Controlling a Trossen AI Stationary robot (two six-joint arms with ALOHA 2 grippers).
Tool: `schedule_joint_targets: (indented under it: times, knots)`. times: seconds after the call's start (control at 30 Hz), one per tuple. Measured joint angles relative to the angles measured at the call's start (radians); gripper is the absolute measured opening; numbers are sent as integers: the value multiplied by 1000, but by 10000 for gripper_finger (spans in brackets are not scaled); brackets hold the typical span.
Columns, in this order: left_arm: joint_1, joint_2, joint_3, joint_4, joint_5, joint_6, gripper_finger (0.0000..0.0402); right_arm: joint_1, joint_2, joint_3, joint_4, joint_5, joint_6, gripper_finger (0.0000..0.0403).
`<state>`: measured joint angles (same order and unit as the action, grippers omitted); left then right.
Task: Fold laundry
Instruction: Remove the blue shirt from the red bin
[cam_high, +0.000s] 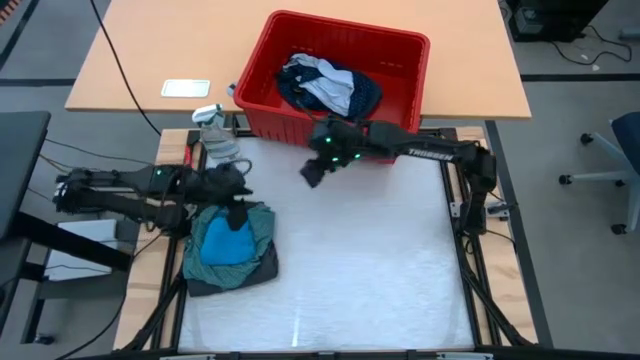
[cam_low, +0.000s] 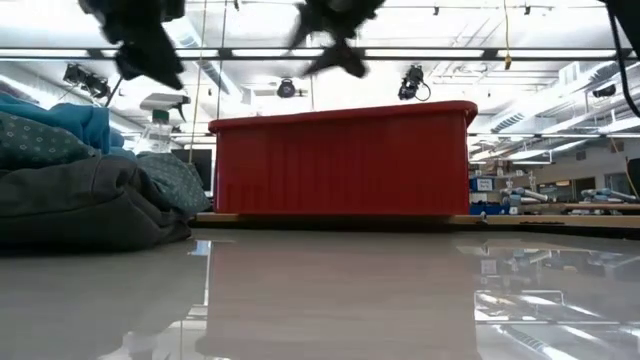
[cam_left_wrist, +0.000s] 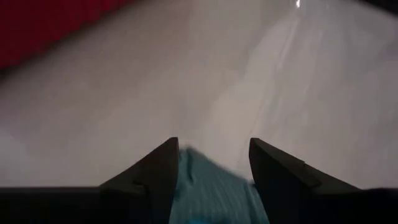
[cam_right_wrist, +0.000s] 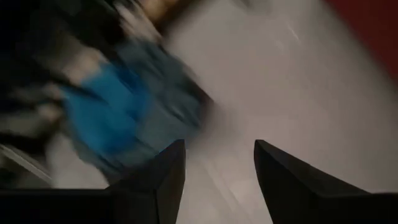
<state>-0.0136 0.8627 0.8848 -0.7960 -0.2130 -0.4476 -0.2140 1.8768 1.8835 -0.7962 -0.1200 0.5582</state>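
Observation:
A stack of folded laundry lies at the table's left: a bright blue piece (cam_high: 224, 241) on top, a teal-green shirt (cam_high: 264, 224) under it, and a dark grey piece (cam_high: 243, 277) at the bottom, resting on the table. My left gripper (cam_high: 238, 214) hangs open above this stack; teal cloth (cam_left_wrist: 208, 190) shows below, between its fingers (cam_left_wrist: 155, 171), apart from them. My right gripper (cam_high: 311, 174) hovers open and empty over the table, in front of the red bin (cam_high: 395, 55). A navy dotted piece and a whitish piece (cam_high: 325, 85) lie in the bin.
The red bin stands at the table's far edge, middle. A clear spray bottle (cam_high: 216, 134) stands at the far left corner. A white card (cam_high: 186, 88) lies on the wooden table behind. The white tabletop (cam_high: 370, 260) to the right of the stack is bare.

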Motion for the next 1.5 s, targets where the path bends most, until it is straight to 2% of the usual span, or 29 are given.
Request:
schedule_joint_targets:
  times: [0.13,0.23,0.33,0.43,0.5,0.6,0.67,0.8,0.9,1.0,1.07,1.2,1.37,1.5]
  knots:
    - [148,9,0,132,54,111,198,-33,-4,-2,-240,11,-77,196]
    - [254,56,0,306,188,192,198,-49,1,-2,-345,32,-151,196]
    - [346,142,2,475,284,235,198,-96,9,-2,-429,168,-173,196]
    - [429,236,0,620,281,294,198,-176,9,-3,-476,353,-181,195]
    - [481,291,0,741,278,359,198,-221,-7,-2,-477,358,-229,193]
    - [554,361,0,975,281,460,198,-285,-42,-2,-468,279,-342,192]
    - [608,404,0,1149,281,500,198,-323,-80,-3,-478,297,-429,192]
    - [713,504,2,1415,257,448,198,-452,-154,-1,-426,325,-589,192]
    - [771,587,11,1469,251,374,198,-577,-189,0,-360,234,-689,192]
    - [799,657,35,1472,251,333,198,-690,-201,-2,-263,0,-750,192]
    - [800,691,53,1470,251,331,198,-757,-203,-2,-141,-126,-739,191]
    - [791,725,85,1373,251,342,198,-869,-165,3,212,-277,-629,191]
    - [765,729,101,1188,249,333,198,-908,-17,0,483,-405,-461,191]
    - [747,732,97,1089,260,325,198,-890,103,58,501,-415,-467,193]
